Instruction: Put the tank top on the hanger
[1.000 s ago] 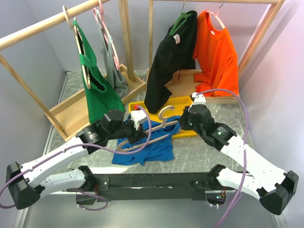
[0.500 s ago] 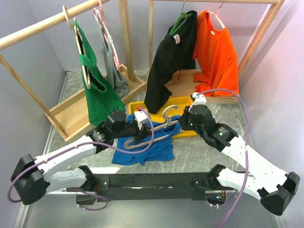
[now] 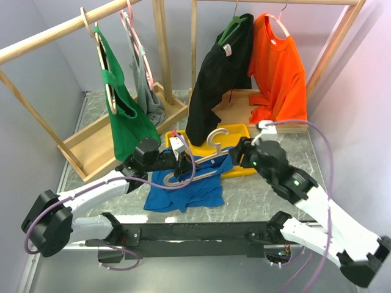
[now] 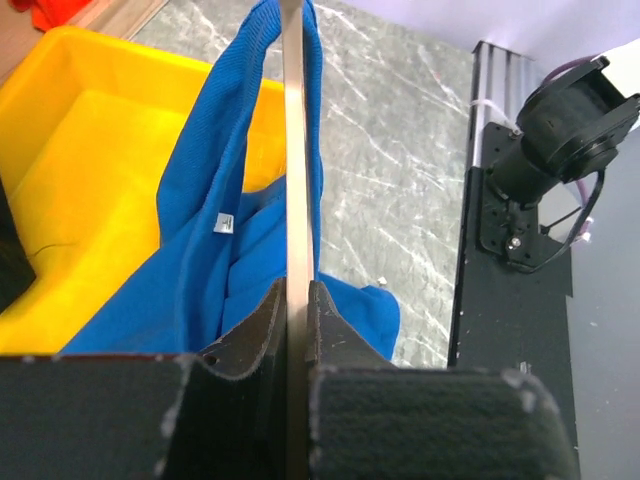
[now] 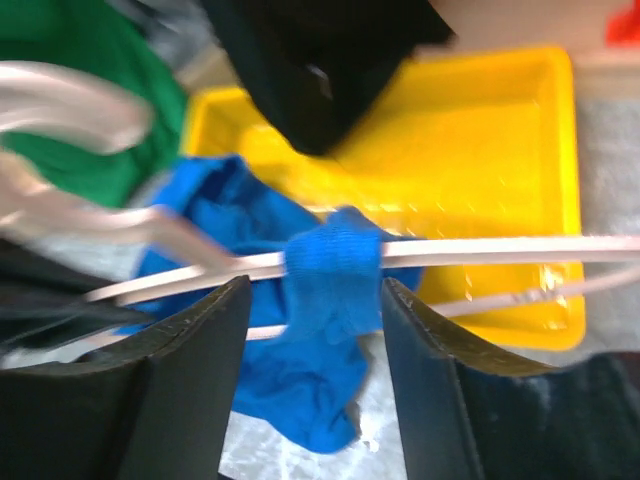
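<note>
Right wrist view: tank top (image 5: 333, 265) strap draped over hanger (image 5: 480, 248), right gripper (image 5: 312, 300) released around it, rest trailing on table (image 3: 269, 189). Left gripper (image 4: 293, 300) clenched on hanger. Risk: strap slipping off with any tilt.

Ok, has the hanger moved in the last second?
Yes, slightly. In the top view the hanger now sits farther back over the yellow tray, with its hook nearer the tray's far rim.

Left gripper (image 4: 295, 300) clamped tight, arm reaching forward; right gripper (image 5: 313, 300) jaws spread wide (arm angled inward).
</note>
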